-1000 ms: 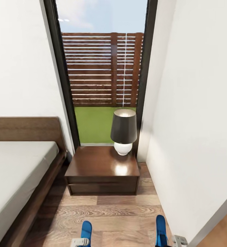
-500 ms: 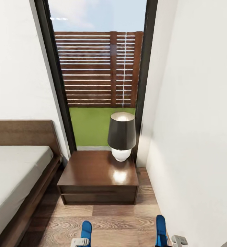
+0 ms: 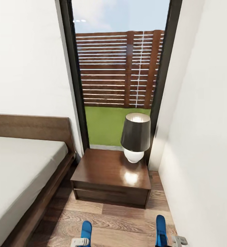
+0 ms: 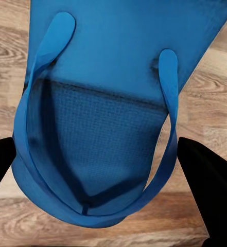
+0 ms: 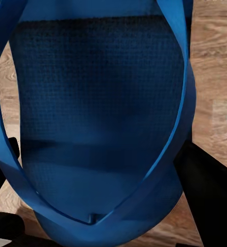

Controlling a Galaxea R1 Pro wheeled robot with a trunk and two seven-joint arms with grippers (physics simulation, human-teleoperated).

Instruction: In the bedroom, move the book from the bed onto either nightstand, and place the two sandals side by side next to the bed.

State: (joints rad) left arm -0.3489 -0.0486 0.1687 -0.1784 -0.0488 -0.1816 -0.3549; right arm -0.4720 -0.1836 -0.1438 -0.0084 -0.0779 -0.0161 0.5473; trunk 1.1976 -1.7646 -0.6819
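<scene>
With each pincer clamped on a sandal, the other sandal in the right, I'd lower both level, parallel, beside the bed.

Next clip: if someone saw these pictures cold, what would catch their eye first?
Probably the bright blue sandals: one fills the left wrist view between the left gripper's dark fingers, the other fills the right wrist view. In the head view, the tall window with fence and green lawn stands straight ahead. Below it sits the glossy nightstand with its dark-shaded lamp, and the bed lies to its left.
</scene>
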